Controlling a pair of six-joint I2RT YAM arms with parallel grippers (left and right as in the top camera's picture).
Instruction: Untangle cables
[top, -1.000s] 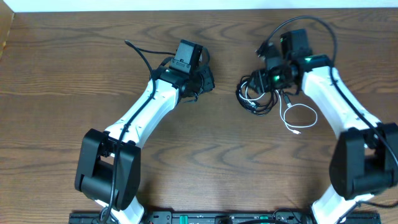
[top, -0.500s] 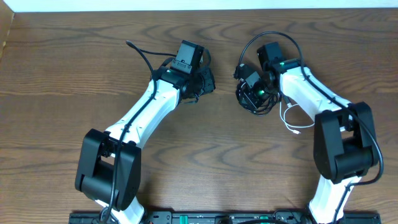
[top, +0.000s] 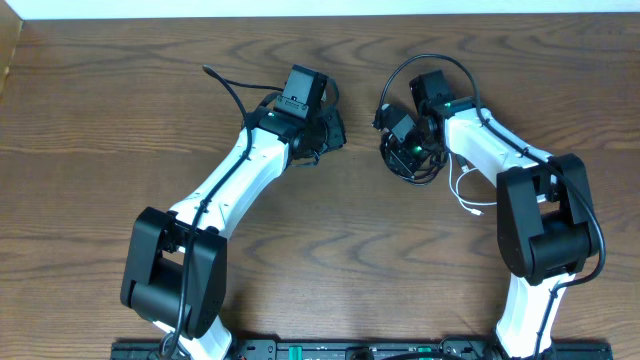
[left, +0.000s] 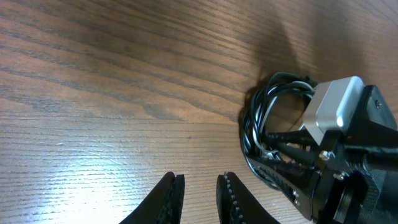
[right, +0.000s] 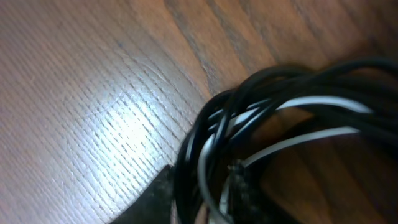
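Overhead view: the black cable (top: 412, 176) and the white cable (top: 457, 185) are found bunched in one knot on the table (top: 100, 100), right of centre. A white tail trails out of the knot toward the base of the right arm. This tail is seen lying free of the black cable. The task is judged to be at its start, with the whole of the separation left to be done.

The right gripper (top: 405, 150) is set down into the knot. In the right wrist view, black and white strands are seen running between its fingers, but whether they are clamped or only straddled cannot be told.

The left gripper (left: 200, 196) is held raised over the table near the bundle, apart from it. Its jaws are parted by a narrow gap only, and nothing is held in them. A second hold on the bundle by the left arm is judged necessary before the cords can be drawn apart.
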